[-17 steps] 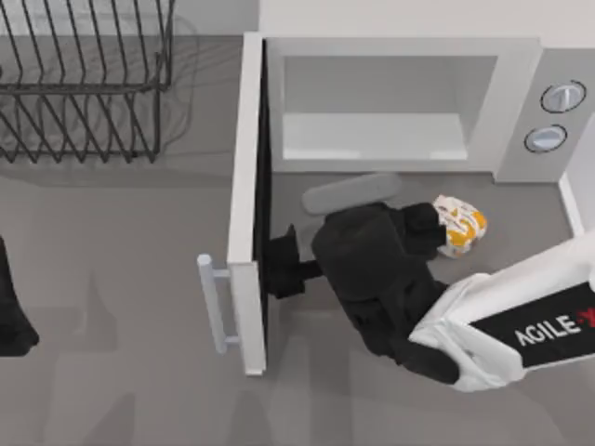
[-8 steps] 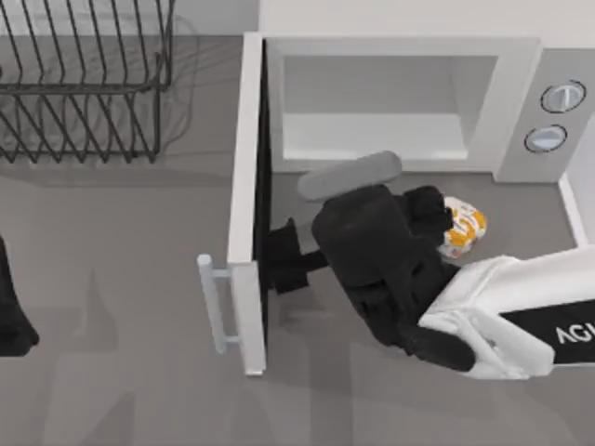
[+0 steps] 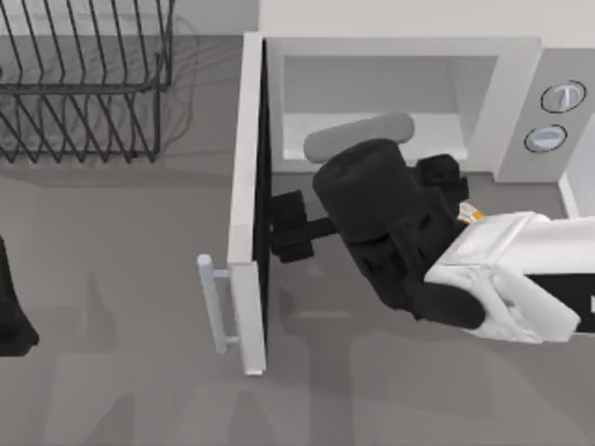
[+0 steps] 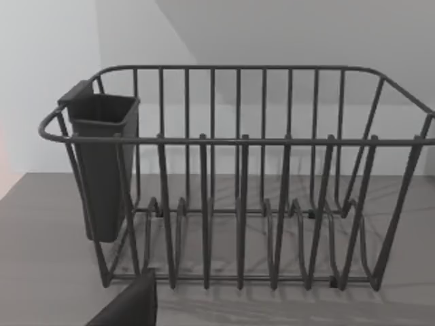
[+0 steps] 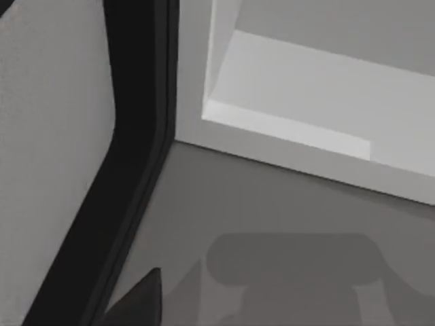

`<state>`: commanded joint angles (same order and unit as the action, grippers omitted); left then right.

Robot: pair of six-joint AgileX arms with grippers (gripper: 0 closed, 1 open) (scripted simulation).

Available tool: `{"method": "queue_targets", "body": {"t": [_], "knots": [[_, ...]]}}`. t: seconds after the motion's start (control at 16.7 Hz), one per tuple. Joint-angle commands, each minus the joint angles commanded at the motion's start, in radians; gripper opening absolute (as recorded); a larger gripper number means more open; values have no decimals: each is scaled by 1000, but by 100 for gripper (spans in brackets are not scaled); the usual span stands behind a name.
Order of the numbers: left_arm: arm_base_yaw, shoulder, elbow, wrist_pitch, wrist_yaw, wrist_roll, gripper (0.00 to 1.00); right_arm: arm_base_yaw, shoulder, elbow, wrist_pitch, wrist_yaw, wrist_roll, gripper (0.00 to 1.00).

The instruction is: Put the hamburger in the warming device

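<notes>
Since the earlier frame, right gripper [image 3: 444, 182] advanced to microwave [image 3: 400, 56] mouth, apparently closed around hamburger [image 3: 470, 215]; door still wide open for access.

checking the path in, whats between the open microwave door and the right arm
In the top view, bare grey tabletop separates the white side-hinged microwave door from the right arm, crossed by a black part of the arm.

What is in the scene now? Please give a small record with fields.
microwave: door swung open, cavity empty
hamburger: mostly hidden at the right gripper, just before the cavity's front edge
right gripper: at the microwave opening
left arm: parked at the table's left edge
wire rack: far left, empty
</notes>
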<state>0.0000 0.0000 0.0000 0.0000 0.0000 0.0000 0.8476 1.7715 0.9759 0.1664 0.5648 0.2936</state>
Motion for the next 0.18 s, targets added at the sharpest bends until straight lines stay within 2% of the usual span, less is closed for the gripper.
{"method": "queue_targets", "body": {"t": [0.18], "knots": [[0,0,0,0,0,0,100,-7,-2,2,-15,2,2,100]]}}
